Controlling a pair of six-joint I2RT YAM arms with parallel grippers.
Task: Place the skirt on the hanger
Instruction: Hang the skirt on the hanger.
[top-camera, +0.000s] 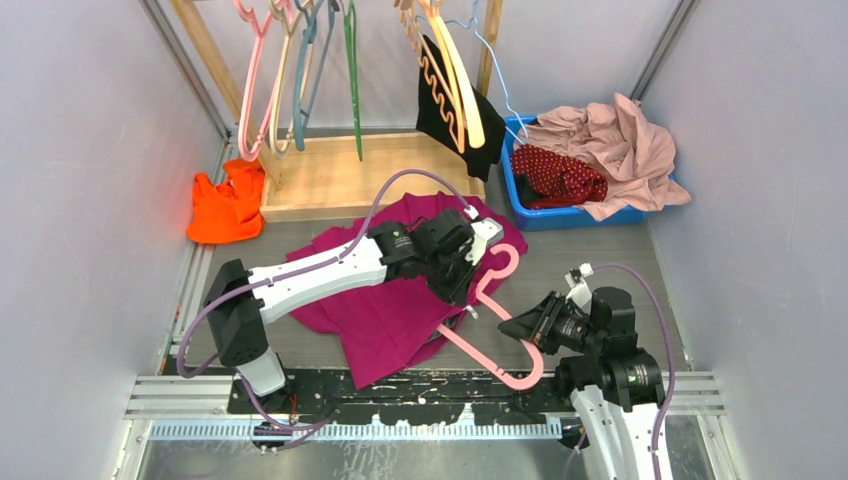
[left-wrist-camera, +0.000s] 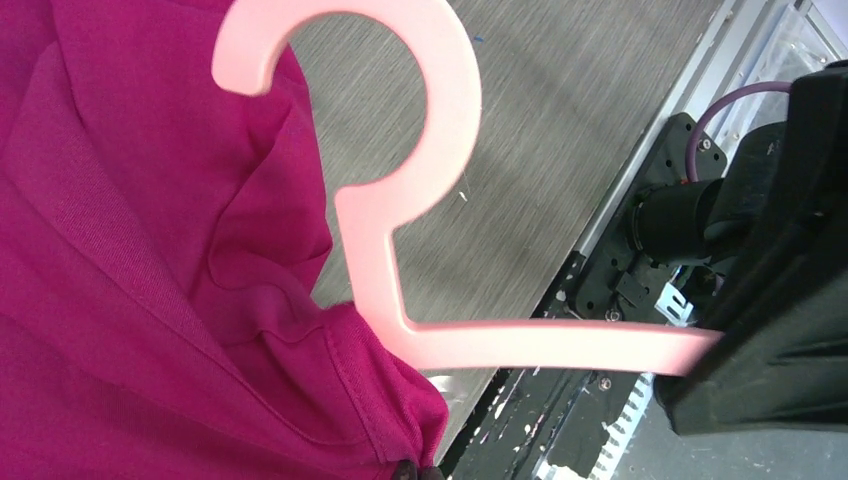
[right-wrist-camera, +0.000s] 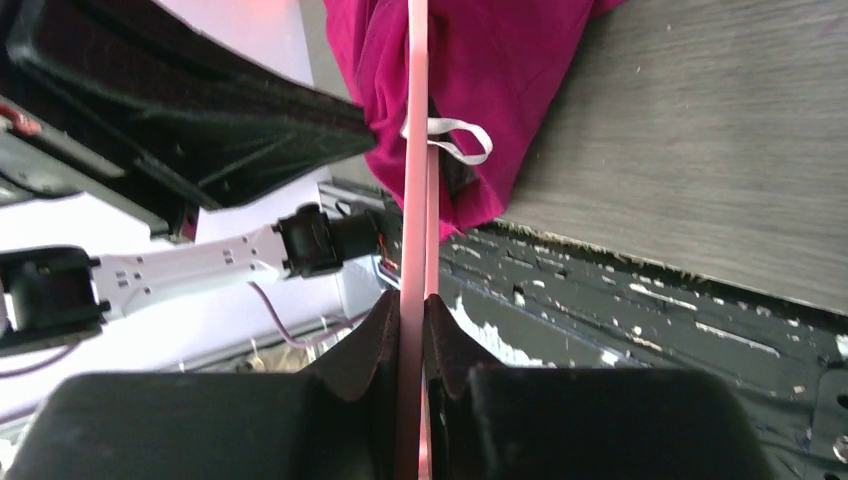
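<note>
The left gripper (top-camera: 462, 290) hung over the magenta garment (top-camera: 390, 310) in the middle of the table, its jaws pressed together on a gathered fold of that cloth. Just beside it was the pink hanger (left-wrist-camera: 385, 280), one arm pinched tight by the right gripper (right-wrist-camera: 412, 320). The dotted red skirt (top-camera: 560, 175) sat far right in the blue bin (top-camera: 512, 185), partly under a pale pink garment (top-camera: 620, 150).

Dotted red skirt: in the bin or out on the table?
In. The skirt lies inside the blue bin, partly under the pale pink garment, in the top external view.
</note>
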